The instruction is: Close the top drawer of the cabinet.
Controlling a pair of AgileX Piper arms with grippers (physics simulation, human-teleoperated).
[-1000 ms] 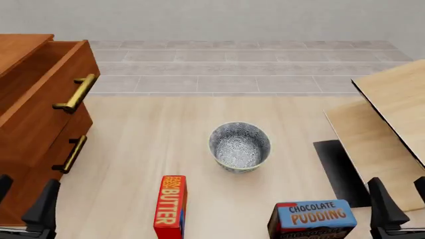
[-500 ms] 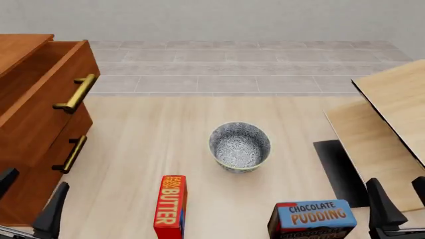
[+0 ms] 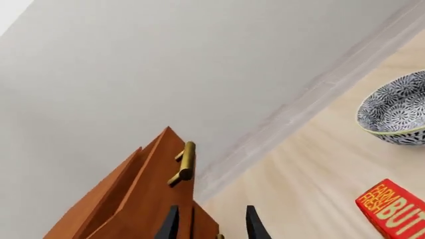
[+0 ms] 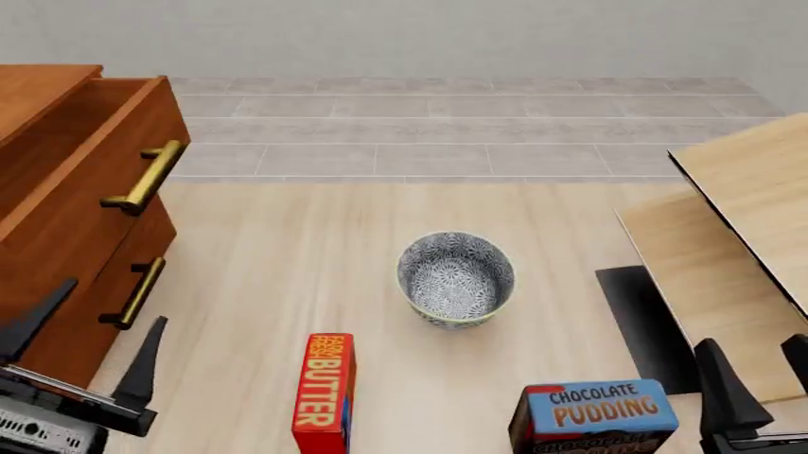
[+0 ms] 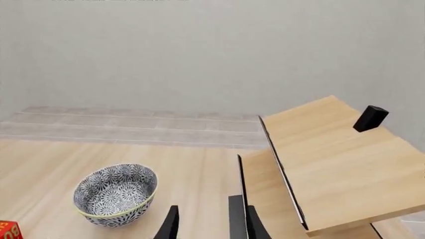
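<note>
In the front view, the top drawer (image 4: 79, 180) of the cabinet (image 4: 57, 312) is seen pulled well out at the left of the table (image 4: 253, 274), its brass bar handle (image 4: 146, 177) facing the middle of the scene and a lower drawer's handle (image 4: 136, 292) showing beneath it. The left gripper (image 4: 89, 345) is raised near the cabinet's lower front with its fingers spread apart and nothing held between them; the right gripper (image 4: 758, 378) is parked low at the right, also parted and empty, near the chocolate pudding box (image 4: 593, 414). A patterned bowl (image 4: 456, 278) and a butter box (image 4: 324, 392) stand well apart from the cabinet and are not in the way. In the left wrist view, the left gripper's two dark fingertips (image 3: 171, 225) are pointed up along the drawer front, with the handle ahead of them and not yet touched. A good close is judged to call for the fingers to be brought flat against the drawer front beside or just below the handle, and for the push to be directed straight along the drawer's travel, so that skewing or jamming is avoided. In the right wrist view, the bowl and pale wood panels (image 5: 332, 159) are seen past the open, empty fingers, so this arm is best left idle.
</note>
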